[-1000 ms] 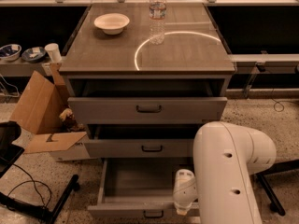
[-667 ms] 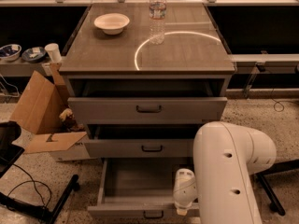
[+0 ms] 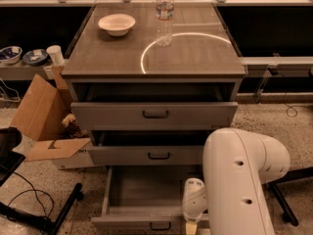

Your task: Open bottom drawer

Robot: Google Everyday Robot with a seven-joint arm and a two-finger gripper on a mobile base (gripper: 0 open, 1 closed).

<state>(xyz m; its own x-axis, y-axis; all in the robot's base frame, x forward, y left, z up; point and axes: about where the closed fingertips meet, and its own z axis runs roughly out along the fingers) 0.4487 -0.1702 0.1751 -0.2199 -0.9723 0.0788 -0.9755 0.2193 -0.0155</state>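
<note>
A grey metal cabinet [image 3: 154, 58] with three drawers stands on a speckled floor, seen from above and in front. All places here are given from this cabinet.

The bottom drawer [image 3: 142, 192] at its foot is pulled well out toward the viewer, showing a plain grey shallow tray. Its small black bar handle [image 3: 160, 226] sits on the front panel at the lower edge of the view. The middle drawer [image 3: 146, 155] and the top drawer [image 3: 154, 114] above it each stand slightly out too.

The robot's bulky white arm [image 3: 239, 180] rises in front of the cabinet's lower right corner. It ends in the gripper [image 3: 190, 227] – down at the front lip of the bottom drawer, just right of the handle. Only a pale tip shows, but it is open and grasps nothing.

On the cabinet's top a white bowl [image 3: 116, 23] sits at the back left – a clear water bottle [image 3: 164, 14] stands upright beside it, near the middle. An opened cardboard box [image 3: 41, 106] lies on the floor against the cabinet's left side.
</note>
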